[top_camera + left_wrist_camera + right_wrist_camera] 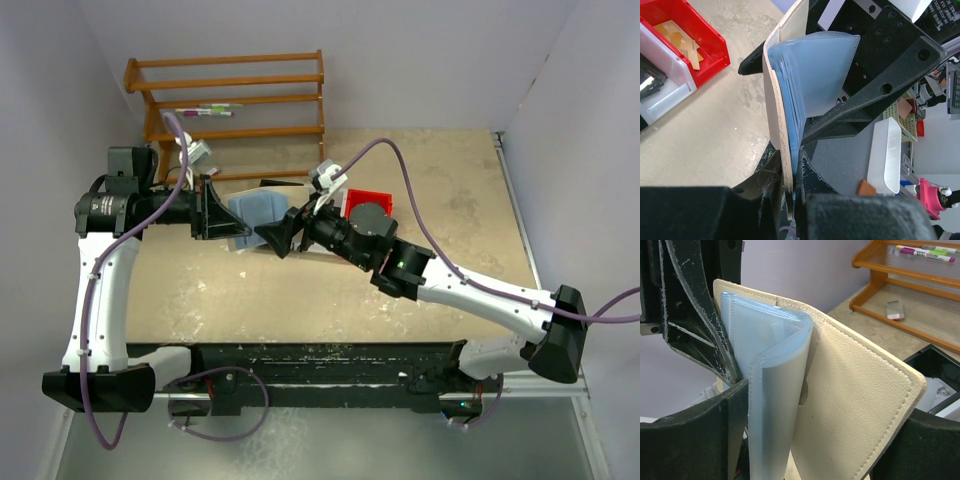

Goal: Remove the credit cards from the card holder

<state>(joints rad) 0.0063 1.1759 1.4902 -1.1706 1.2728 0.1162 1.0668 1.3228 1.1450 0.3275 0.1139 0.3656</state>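
The card holder is held up above the table, its beige cover fanned open from the bluish clear sleeves. My left gripper is shut on the cover's edge together with the sleeves. My right gripper stands open around the holder's other end: the folded sleeves lie against one finger and the beige flap reaches the other. The credit cards are hidden inside the sleeves; I cannot make them out. From above, the left gripper and right gripper meet at the holder.
A red bin sits just behind the right wrist, with a white tray and a black tray next to it. A wooden rack holding markers stands at the back left. Walls close in both sides.
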